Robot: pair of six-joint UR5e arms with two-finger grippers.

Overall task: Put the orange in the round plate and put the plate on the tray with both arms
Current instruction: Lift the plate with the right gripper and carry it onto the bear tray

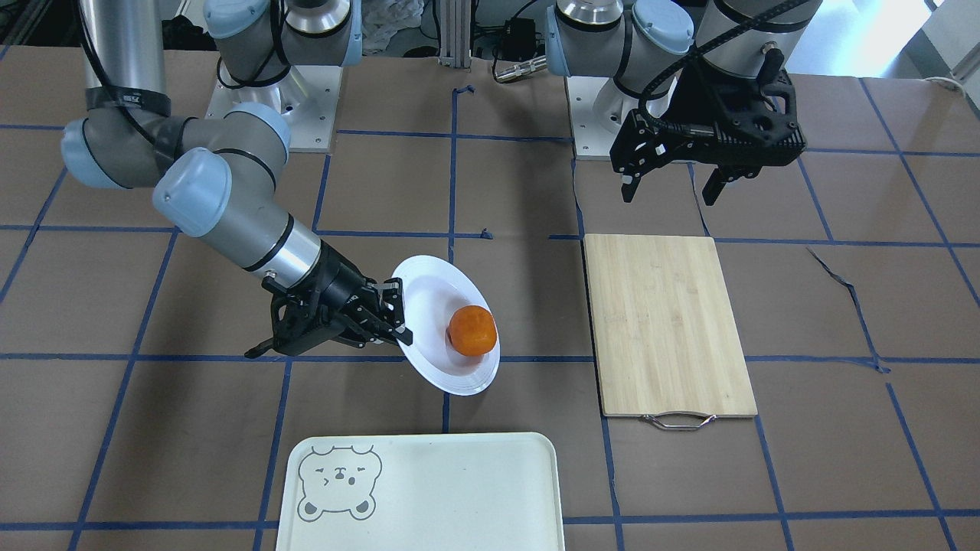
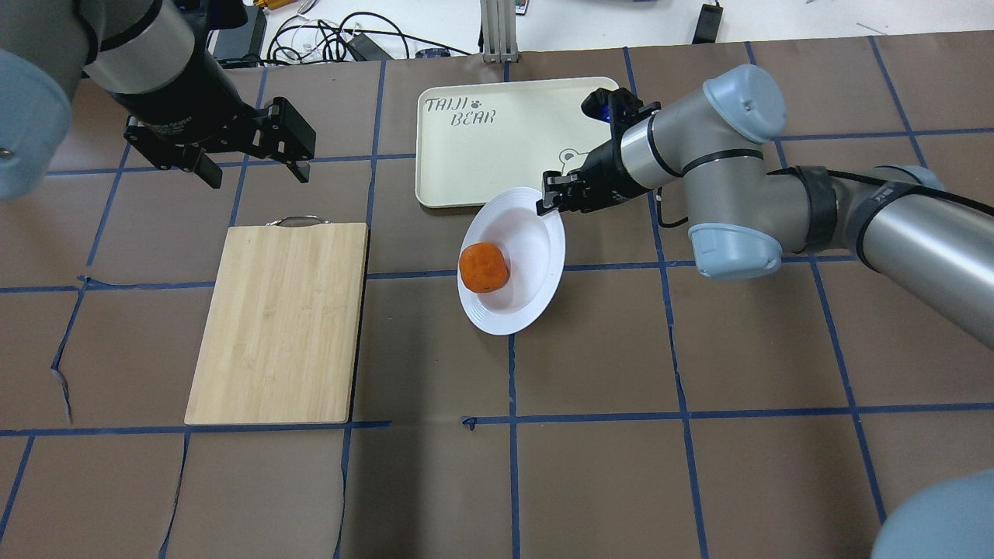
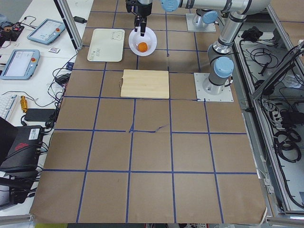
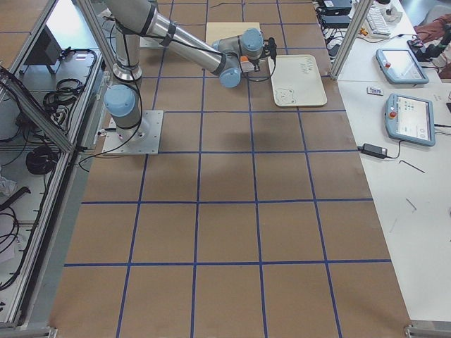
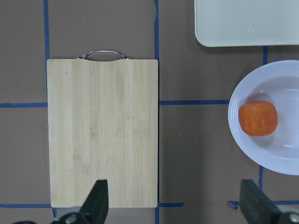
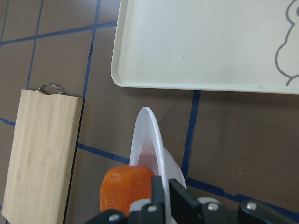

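Right fingers: the right gripper point(image 1: 396, 310) is pinching the rim of the round plate point(image 1: 429, 285) on the side away from the cutting board.
Round plate: tilted in that grip, over the middle of the counter point(image 1: 842, 383); I cannot tell whether its low edge touches down.
Orange: the orange point(image 1: 472, 330) sits in the plate's well, toward the low side.
Tray: the tray point(image 1: 459, 490) lies flat at the counter edge opposite the robot, near the plate but apart from it, with its bear face at one corner.
Left fingers: the left gripper point(image 1: 670, 191) hangs with its fingers spread and nothing between them, high up, about midway along the board.
Around: a bamboo cutting board point(image 1: 670, 325) lies beside the plate on the robot's left, clear of it, its metal handle point(image 1: 677, 420) toward the tray's edge of the counter.
Surface: brown covering with a grid of blue tape.
Room: side desks with tablets point(image 3: 46, 31) and cables point(image 2: 334, 39).
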